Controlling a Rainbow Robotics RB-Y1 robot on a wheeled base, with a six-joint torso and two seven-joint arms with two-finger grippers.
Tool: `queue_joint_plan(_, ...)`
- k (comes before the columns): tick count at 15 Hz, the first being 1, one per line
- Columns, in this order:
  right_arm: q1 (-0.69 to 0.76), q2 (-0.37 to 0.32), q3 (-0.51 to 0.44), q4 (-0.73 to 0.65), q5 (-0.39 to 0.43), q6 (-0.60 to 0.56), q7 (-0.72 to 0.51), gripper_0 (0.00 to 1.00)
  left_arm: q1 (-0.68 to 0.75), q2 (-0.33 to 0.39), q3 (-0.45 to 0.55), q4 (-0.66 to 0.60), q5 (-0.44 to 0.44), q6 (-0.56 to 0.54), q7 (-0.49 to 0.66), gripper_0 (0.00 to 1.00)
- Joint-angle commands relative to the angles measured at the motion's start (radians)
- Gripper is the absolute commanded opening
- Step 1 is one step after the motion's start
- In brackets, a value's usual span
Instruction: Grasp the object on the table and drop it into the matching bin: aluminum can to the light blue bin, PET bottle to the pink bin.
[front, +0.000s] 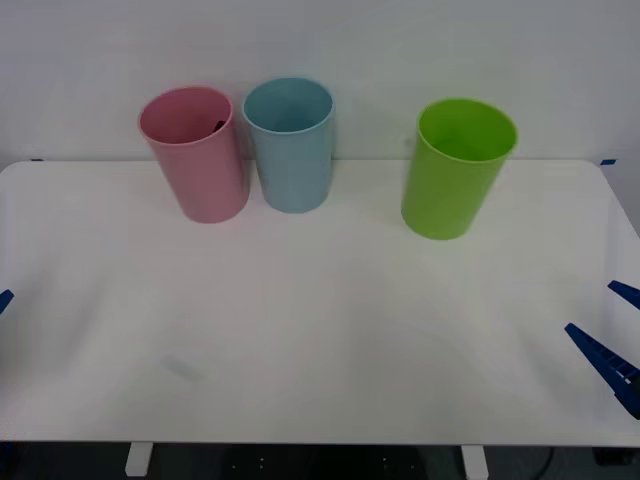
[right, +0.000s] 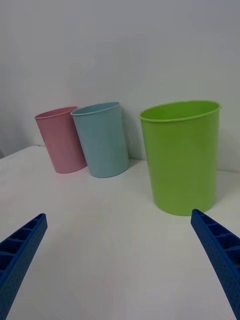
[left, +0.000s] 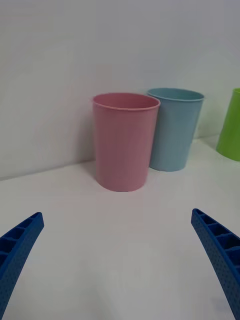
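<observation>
Front view: three bins stand at the back of the white counter (front: 320, 330), the pink bin (front: 196, 152) touching the blue bin (front: 291, 143), the green bin (front: 455, 167) well apart to the right. A dark bit, likely the bottle (front: 219, 126), shows inside the pink bin's rim. The right end effector (right: 120, 260) sits at the counter's right edge, fingers spread wide, empty. The left end effector (left: 117, 260) sits at the left edge, equally wide and empty.

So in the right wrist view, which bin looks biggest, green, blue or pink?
1. Lime green bin, largest, though it stands nearest the camera.
2. Light blue bin.
3. Pink bin, farthest off; the order may be mere nearness.
</observation>
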Motion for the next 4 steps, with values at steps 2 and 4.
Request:
queue_joint_plan(2,0.000,0.000,0.000,0.000,0.000,0.000,0.000,1.00,0.006,0.000,-0.011,0.000,0.000,0.000,0.002,1.00)
queue_joint_plan(4,0.000,0.000,0.000,0.000,0.000,0.000,0.000,1.00,0.006,0.000,-0.011,0.000,0.000,0.000,0.002,1.00)
